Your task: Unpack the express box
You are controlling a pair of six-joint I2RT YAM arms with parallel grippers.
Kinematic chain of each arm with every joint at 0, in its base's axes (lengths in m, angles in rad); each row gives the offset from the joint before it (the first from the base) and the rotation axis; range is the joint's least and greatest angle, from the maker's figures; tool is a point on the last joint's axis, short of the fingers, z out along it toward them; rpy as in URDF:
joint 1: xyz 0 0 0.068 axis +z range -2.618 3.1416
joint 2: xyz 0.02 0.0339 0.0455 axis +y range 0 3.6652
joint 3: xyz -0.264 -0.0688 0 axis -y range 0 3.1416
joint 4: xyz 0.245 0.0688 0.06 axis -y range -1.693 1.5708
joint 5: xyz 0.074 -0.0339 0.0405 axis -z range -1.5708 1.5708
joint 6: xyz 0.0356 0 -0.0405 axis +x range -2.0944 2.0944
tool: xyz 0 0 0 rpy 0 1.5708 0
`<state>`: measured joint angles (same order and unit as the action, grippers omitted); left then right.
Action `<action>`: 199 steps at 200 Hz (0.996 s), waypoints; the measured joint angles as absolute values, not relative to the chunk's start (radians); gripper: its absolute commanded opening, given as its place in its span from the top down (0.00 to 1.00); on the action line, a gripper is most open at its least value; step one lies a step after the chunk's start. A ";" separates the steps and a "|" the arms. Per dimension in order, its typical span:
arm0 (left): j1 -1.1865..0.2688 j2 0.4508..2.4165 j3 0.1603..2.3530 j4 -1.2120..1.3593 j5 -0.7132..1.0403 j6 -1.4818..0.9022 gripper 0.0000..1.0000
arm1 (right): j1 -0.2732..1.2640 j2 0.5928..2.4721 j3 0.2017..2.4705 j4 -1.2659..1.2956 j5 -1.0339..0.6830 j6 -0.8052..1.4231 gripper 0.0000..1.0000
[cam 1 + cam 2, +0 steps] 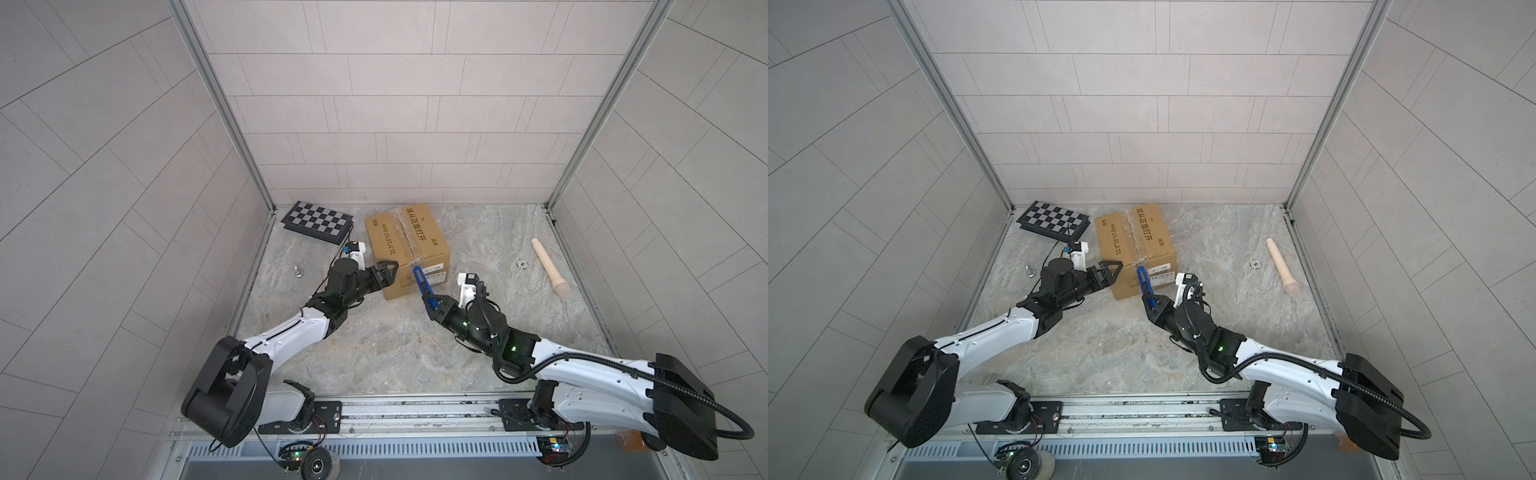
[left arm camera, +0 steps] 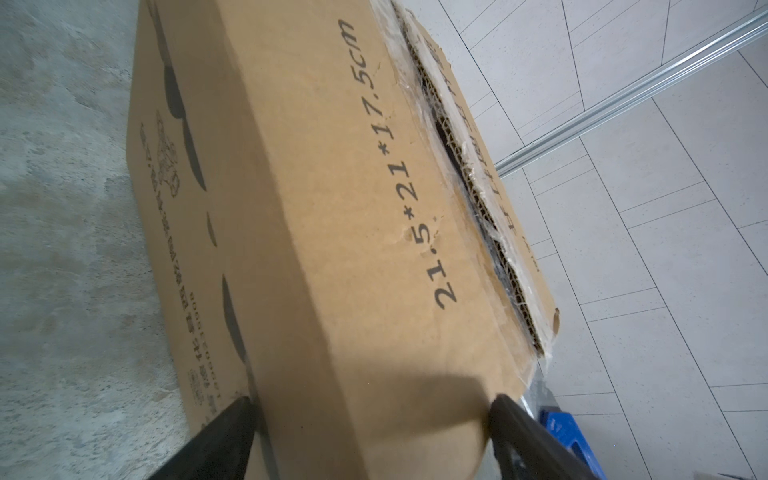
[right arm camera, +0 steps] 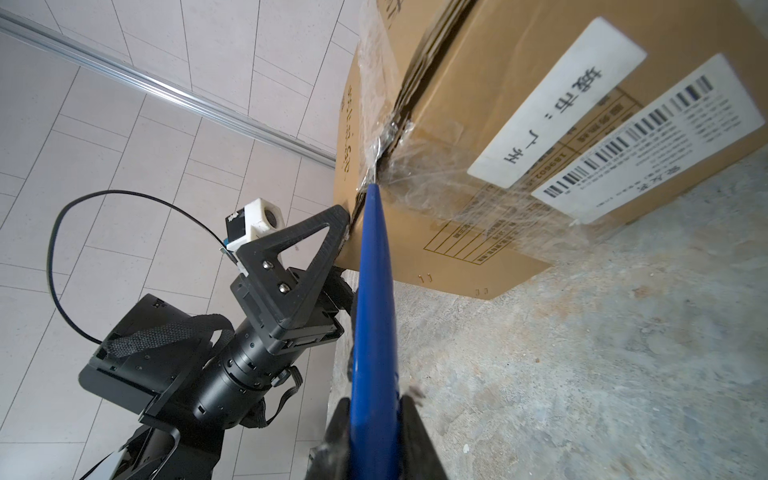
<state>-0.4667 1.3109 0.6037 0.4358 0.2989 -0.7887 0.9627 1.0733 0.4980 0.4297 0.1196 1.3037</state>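
The express box is a brown carton standing on the stone floor, with clear tape over its top seam. My left gripper is open wide and straddles the box's near left top corner, one finger on the top edge. My right gripper is shut on a blue cutter. The cutter's tip sits at the taped seam on the box's front face, just below the top edge. In the left wrist view the top seam gapes, with torn tape along it.
A folded chequered board lies at the back left, close to the box. A pale wooden pin and a small metal ring lie to the right. A small metal piece sits by the left wall.
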 measured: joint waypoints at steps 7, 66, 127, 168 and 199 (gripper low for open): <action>-0.467 1.311 0.604 0.436 0.298 -0.789 0.09 | 0.962 1.072 0.500 0.429 0.118 1.305 1.00; -0.468 1.311 0.604 0.449 0.308 -0.788 0.09 | 0.961 0.995 0.543 0.320 0.109 1.306 1.00; -0.468 1.311 0.604 0.451 0.307 -0.786 0.09 | 0.962 1.047 0.550 0.336 0.082 1.303 1.00; -0.474 1.298 0.604 0.424 0.311 -0.785 0.08 | 0.961 1.032 0.550 0.305 0.046 1.279 1.00; -0.463 1.261 0.607 0.371 0.311 -0.774 0.06 | 0.916 0.818 0.592 0.077 0.067 1.195 1.00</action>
